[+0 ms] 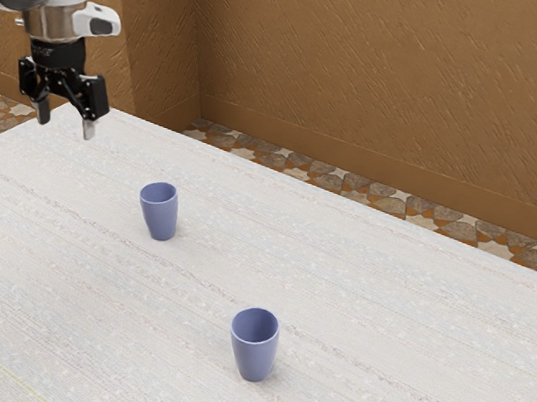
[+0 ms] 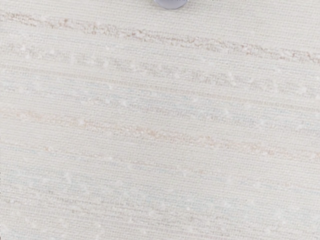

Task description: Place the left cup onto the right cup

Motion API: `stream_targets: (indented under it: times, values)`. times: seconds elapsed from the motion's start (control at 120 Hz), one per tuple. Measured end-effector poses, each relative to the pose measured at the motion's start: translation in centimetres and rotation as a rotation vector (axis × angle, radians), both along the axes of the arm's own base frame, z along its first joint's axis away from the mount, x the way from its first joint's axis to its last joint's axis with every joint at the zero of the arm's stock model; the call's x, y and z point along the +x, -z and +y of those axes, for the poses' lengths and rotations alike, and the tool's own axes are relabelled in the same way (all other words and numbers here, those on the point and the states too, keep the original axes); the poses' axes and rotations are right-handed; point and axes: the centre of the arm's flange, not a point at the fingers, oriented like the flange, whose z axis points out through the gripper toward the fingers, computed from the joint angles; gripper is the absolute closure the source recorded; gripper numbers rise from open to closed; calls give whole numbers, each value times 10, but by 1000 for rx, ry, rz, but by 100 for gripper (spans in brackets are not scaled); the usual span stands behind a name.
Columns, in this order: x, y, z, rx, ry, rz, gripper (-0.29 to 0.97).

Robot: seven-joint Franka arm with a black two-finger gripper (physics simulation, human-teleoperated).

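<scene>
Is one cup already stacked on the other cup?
No, the far cup and the near cup stand upright and apart on the table.

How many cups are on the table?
2. The far cup stands upright toward the exterior view's left, nearer the gripper; the near cup stands upright to its right, apart. None seems hidden.

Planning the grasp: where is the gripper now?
In the exterior view's upper left, the gripper hangs open above the table, up and left of the farther cup, touching nothing.
</scene>
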Motion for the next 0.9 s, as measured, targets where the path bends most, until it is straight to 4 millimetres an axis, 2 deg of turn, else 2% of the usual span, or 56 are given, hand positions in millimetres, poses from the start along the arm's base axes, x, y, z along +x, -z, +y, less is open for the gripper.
stream_targets:
  times: [0.175,0.383,0.9]
  values:
    - [-2,12,17,14,-23,-8,0]
    - [-1,23,26,34,-30,-15,0]
    - [10,75,91,58,-127,12,0]
